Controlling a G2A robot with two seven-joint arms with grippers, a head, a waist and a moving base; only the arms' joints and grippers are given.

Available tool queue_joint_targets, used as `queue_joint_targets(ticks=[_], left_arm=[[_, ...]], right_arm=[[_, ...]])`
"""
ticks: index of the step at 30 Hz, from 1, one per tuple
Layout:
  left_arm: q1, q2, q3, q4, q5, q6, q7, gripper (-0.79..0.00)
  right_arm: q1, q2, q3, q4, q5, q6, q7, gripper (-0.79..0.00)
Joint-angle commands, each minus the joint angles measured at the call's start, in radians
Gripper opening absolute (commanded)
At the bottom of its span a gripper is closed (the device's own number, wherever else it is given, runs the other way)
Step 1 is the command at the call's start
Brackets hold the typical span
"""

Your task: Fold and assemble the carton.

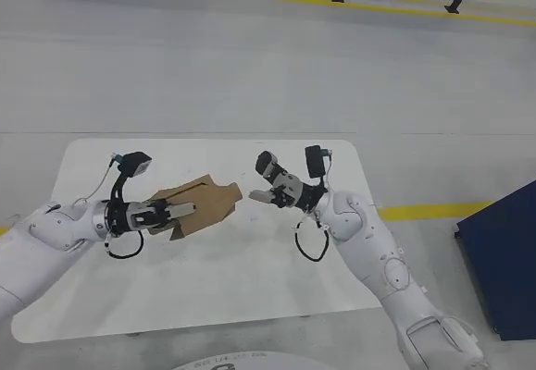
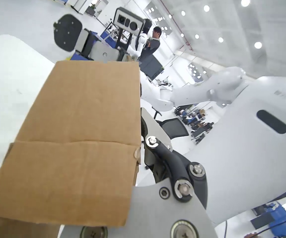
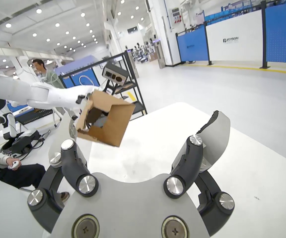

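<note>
A brown carton is held above the white table, partly folded, with flaps loose and its open side toward the right arm. My left gripper is shut on the carton's left end. In the left wrist view a carton panel lies against one finger; the other finger is hidden behind the cardboard. My right gripper stands open just right of the carton, not touching it. The right wrist view shows the carton beyond my spread gripper, gripped by the left arm.
The table's right edge lies under the right forearm. A dark blue panel stands on the floor at the far right. Bare tabletop stretches in front of both grippers.
</note>
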Motion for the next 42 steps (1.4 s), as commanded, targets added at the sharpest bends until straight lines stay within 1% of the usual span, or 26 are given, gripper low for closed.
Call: queue_joint_targets(ticks=[1, 3, 6, 10, 18, 22, 29, 31, 34, 38, 40, 42], left_arm=[[-0.009, -0.004, 0.011, 0.011, -0.062, 0.009, -0.003, -0.785], [-0.013, -0.007, 0.017, 0.019, -0.112, 0.011, -0.005, -0.785], [-0.02, -0.009, 0.025, 0.026, -0.133, 0.021, -0.016, -0.785], [-0.028, -0.01, 0.043, 0.023, -0.126, 0.037, -0.031, -0.785], [-0.04, -0.01, 0.065, 0.024, -0.12, 0.026, -0.02, -0.785], [-0.048, -0.008, 0.073, 0.026, -0.118, 0.022, -0.017, -0.785], [-0.059, -0.003, 0.085, 0.04, -0.088, 0.004, 0.002, -0.785], [-0.06, -0.001, 0.089, 0.044, -0.08, -0.004, 0.01, -0.785], [-0.063, 0.0, 0.095, 0.046, -0.068, -0.01, 0.015, -0.785], [-0.069, -0.001, 0.102, 0.048, -0.062, -0.01, 0.016, -0.785], [-0.074, -0.001, 0.106, 0.05, -0.053, -0.009, 0.014, -0.785], [-0.077, -0.002, 0.11, 0.049, -0.048, -0.009, 0.015, -0.785]], right_arm=[[0.025, -0.005, -0.026, 0.008, 0.001, 0.03, 0.035, 0.0], [0.045, -0.011, -0.047, 0.016, 0.01, 0.046, 0.052, 0.0], [0.063, -0.017, -0.064, 0.028, 0.017, 0.06, 0.058, 0.0], [0.08, -0.024, -0.082, 0.038, 0.019, 0.07, 0.06, 0.0], [0.112, -0.038, -0.127, 0.055, 0.011, 0.095, 0.088, 0.0], [0.119, -0.041, -0.129, 0.064, 0.011, 0.094, 0.087, 0.0], [0.075, -0.029, -0.048, 0.075, 0.035, 0.043, 0.006, 0.0], [0.052, -0.025, -0.018, 0.072, 0.057, 0.009, -0.032, 0.0], [0.019, -0.021, 0.007, 0.036, 0.064, -0.007, -0.08, 0.0], [-0.002, -0.018, -0.001, -0.016, -0.01, -0.007, -0.078, 0.0], [0.002, -0.02, -0.017, -0.023, -0.047, -0.007, -0.061, 0.0], [0.014, -0.024, -0.033, -0.017, -0.075, 0.017, -0.042, 0.0]])
